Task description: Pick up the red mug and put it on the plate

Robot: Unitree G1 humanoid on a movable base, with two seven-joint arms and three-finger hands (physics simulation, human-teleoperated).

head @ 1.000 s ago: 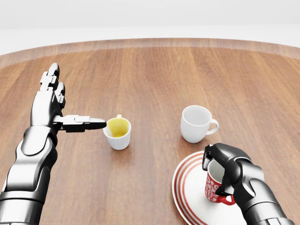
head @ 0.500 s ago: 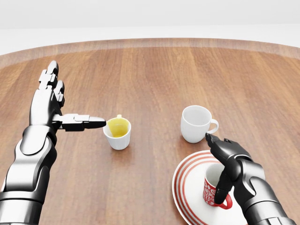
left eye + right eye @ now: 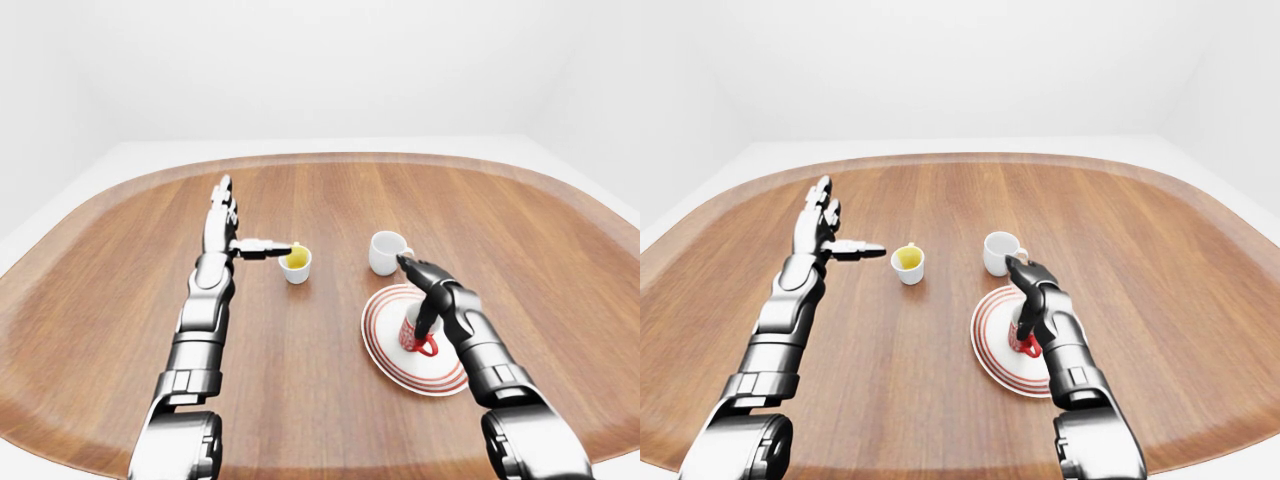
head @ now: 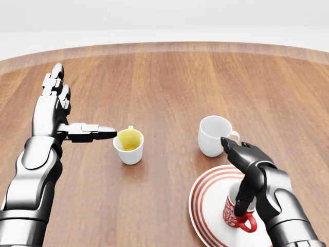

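The red mug (image 4: 232,215), patterned in white, stands on the red-ringed white plate (image 4: 206,203) at the lower right of the head view, its handle toward the bottom right. My right hand (image 4: 236,174) hovers over it, open. Its fingers (image 4: 234,149) stretch toward the white mug, and its thumb hangs down across the red mug's rim. I cannot tell whether the thumb touches the mug. My left hand (image 4: 77,109) is open at the left, fingers up. Its thumb points at the small cup and it holds nothing.
A white mug (image 4: 213,135) stands just above the plate, close to my right fingertips. A small white cup (image 4: 129,145) with a yellow inside sits left of centre. The round wooden table (image 3: 320,190) has a raised rim.
My right hand, shut round the red mug a second ago, has opened and its fingers have lifted up and left. The mug now stands free on the plate. The left arm is unmoved.
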